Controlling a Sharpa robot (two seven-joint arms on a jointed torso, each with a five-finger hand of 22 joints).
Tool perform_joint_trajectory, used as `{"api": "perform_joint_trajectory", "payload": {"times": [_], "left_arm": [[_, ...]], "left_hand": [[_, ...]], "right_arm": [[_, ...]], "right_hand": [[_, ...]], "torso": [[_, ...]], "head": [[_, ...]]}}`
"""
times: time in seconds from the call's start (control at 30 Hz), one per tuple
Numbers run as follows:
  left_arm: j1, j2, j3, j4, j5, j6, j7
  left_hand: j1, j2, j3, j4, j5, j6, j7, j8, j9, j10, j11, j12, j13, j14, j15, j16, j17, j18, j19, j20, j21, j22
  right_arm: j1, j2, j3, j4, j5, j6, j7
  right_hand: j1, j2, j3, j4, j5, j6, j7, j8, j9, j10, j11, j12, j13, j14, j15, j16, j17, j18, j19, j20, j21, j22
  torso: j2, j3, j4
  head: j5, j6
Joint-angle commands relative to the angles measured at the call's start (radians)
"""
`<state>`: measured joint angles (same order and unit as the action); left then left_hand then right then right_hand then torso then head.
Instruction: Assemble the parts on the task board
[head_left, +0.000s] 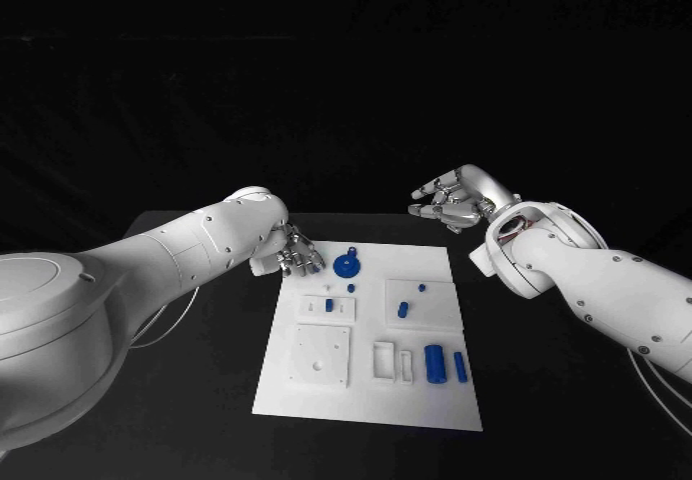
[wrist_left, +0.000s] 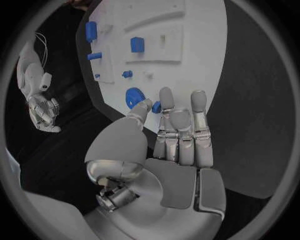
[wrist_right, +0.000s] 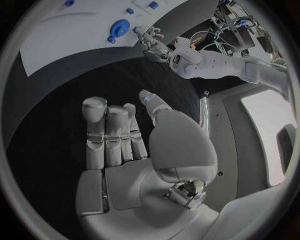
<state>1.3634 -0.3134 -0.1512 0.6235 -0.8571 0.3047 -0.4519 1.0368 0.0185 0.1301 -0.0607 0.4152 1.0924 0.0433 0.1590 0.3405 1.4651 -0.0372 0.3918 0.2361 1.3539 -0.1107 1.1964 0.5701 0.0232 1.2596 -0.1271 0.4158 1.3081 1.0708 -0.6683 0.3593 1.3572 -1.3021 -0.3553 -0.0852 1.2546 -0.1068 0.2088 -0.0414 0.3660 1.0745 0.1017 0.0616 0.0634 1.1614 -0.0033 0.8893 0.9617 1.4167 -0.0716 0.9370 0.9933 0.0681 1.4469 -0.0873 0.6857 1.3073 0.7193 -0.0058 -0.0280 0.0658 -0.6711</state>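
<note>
The white task board lies in the middle of the black table. A round blue part sits near its far edge, and small blue parts lie on its raised white blocks. Two blue cylinders stand side by side at the near right. My left hand hovers at the board's far left corner, fingers curled and holding nothing, just beside the round part. My right hand hangs raised beyond the board's far right corner, fingers partly curled and empty.
Black table surrounds the board on all sides. White raised blocks and slotted holders stand on the board's near half. My left arm reaches in over the table's left side.
</note>
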Motion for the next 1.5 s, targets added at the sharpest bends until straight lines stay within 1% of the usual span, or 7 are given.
{"api": "perform_joint_trajectory", "payload": {"times": [0.03, 0.53, 0.83, 0.93, 1.07, 1.27, 1.5], "left_arm": [[-0.003, 0.002, 0.000, -0.002, -0.002, -0.010, 0.020], [-0.005, 0.004, 0.000, -0.004, 0.002, -0.018, 0.032], [-0.005, 0.003, 0.000, -0.010, 0.003, -0.022, 0.033], [-0.005, 0.003, 0.000, -0.011, 0.003, -0.023, 0.033], [-0.005, 0.003, 0.000, -0.012, 0.003, -0.024, 0.031], [-0.005, 0.004, 0.000, -0.020, 0.003, -0.024, 0.029], [-0.005, 0.003, 0.000, -0.026, 0.012, -0.028, 0.029]], "left_hand": [[-0.007, 0.004, 0.002, -0.003, 0.004, -0.004, -0.003, -0.003, 0.002, 0.035, -0.004, -0.002, -0.001, -0.005, -0.001, 0.003, -0.001, -0.006, -0.004, -0.004, 0.005, 0.018], [-0.018, -0.012, -0.026, 0.023, -0.056, -0.002, -0.002, -0.011, 0.018, 0.036, -0.003, 0.002, 0.000, -0.004, 0.000, 0.003, -0.001, -0.006, -0.003, -0.003, 0.003, 0.017], [-0.013, -0.041, -0.051, 0.067, -0.180, 0.001, 0.001, -0.016, 0.025, 0.036, -0.001, 0.004, 0.002, -0.004, 0.001, 0.003, -0.001, -0.005, -0.003, -0.002, 0.002, 0.018], [-0.006, -0.075, -0.032, 0.112, -0.226, 0.000, 0.001, -0.016, 0.030, 0.036, 0.000, 0.006, 0.003, -0.004, 0.002, 0.003, -0.001, -0.004, -0.002, -0.001, 0.001, 0.018], [0.000, -0.087, -0.022, 0.137, -0.230, 0.000, 0.001, -0.016, 0.035, 0.036, 0.000, 0.006, 0.003, -0.004, 0.002, 0.003, -0.001, -0.004, -0.002, -0.001, 0.001, 0.018], [-0.001, -0.081, -0.021, 0.142, -0.230, 0.001, 0.001, -0.015, 0.036, 0.036, 0.000, 0.007, 0.003, -0.004, 0.002, 0.004, -0.001, -0.004, -0.002, -0.001, 0.001, 0.018], [-0.003, -0.006, -0.056, 0.097, -0.203, 0.004, -0.001, -0.014, 0.043, 0.037, -0.001, 0.007, 0.003, -0.003, 0.001, 0.003, -0.001, -0.004, -0.002, -0.002, 0.002, 0.018]], "right_arm": [[0.000, 0.001, 0.001, 0.001, -0.004, 0.005, 0.002], [0.000, 0.003, 0.001, 0.000, -0.004, 0.005, 0.001], [0.000, 0.006, 0.001, -0.002, -0.004, 0.005, 0.001], [0.000, 0.006, 0.001, -0.003, -0.004, 0.005, 0.001], [0.000, 0.007, 0.001, -0.003, -0.004, 0.005, 0.001], [0.000, 0.008, 0.001, -0.003, -0.004, 0.006, 0.002], [0.000, 0.011, 0.001, -0.006, -0.004, 0.007, 0.002]], "right_hand": [[0.001, -0.010, -0.002, 0.006, 0.003, -0.008, 0.002, 0.000, -0.001, -0.008, 0.001, -0.004, -0.001, -0.005, 0.003, -0.007, -0.001, 0.014, 0.001, 0.001, -0.006, 0.081], [0.001, -0.010, -0.002, 0.006, 0.003, -0.008, 0.002, 0.000, -0.001, -0.008, 0.001, -0.004, -0.001, -0.005, 0.003, -0.007, -0.001, 0.014, 0.001, 0.001, -0.006, 0.081], [0.001, -0.010, -0.002, 0.006, 0.003, -0.008, 0.002, 0.000, -0.001, -0.008, 0.001, -0.004, -0.001, -0.005, 0.003, -0.007, -0.001, 0.014, 0.001, 0.001, -0.006, 0.081], [0.001, -0.010, -0.002, 0.006, 0.003, -0.008, 0.002, 0.000, -0.001, -0.008, 0.001, -0.004, -0.001, -0.005, 0.003, -0.007, -0.001, 0.014, 0.001, 0.001, -0.006, 0.081], [0.001, -0.010, -0.002, 0.006, 0.003, -0.008, 0.002, 0.000, -0.001, -0.008, 0.001, -0.004, -0.001, -0.005, 0.003, -0.007, -0.001, 0.014, 0.001, 0.001, -0.006, 0.081], [0.001, -0.010, -0.002, 0.006, 0.003, -0.008, 0.002, 0.000, -0.001, -0.008, 0.001, -0.004, -0.001, -0.005, 0.003, -0.007, -0.001, 0.014, 0.001, 0.001, -0.006, 0.081], [0.001, -0.010, -0.002, 0.006, 0.003, -0.008, 0.002, 0.000, -0.001, -0.008, 0.001, -0.004, -0.001, -0.005, 0.003, -0.007, -0.001, 0.014, 0.001, 0.001, -0.006, 0.081]], "torso": [[0.000, 0.0011, 0.0005], [0.001, 0.0005, -0.0003], [0.001, 0.0006, 0.0003], [0.001, -0.0003, 0.0003], [0.001, -0.0006, 0.0004], [0.002, -0.0003, 0.0004], [0.001, 0.0006, 0.0001]], "head": [[0.000, 0.000], [-0.001, 0.002], [-0.001, 0.003], [-0.001, 0.003], [-0.001, 0.003], [-0.002, 0.003], [-0.004, 0.001]]}}
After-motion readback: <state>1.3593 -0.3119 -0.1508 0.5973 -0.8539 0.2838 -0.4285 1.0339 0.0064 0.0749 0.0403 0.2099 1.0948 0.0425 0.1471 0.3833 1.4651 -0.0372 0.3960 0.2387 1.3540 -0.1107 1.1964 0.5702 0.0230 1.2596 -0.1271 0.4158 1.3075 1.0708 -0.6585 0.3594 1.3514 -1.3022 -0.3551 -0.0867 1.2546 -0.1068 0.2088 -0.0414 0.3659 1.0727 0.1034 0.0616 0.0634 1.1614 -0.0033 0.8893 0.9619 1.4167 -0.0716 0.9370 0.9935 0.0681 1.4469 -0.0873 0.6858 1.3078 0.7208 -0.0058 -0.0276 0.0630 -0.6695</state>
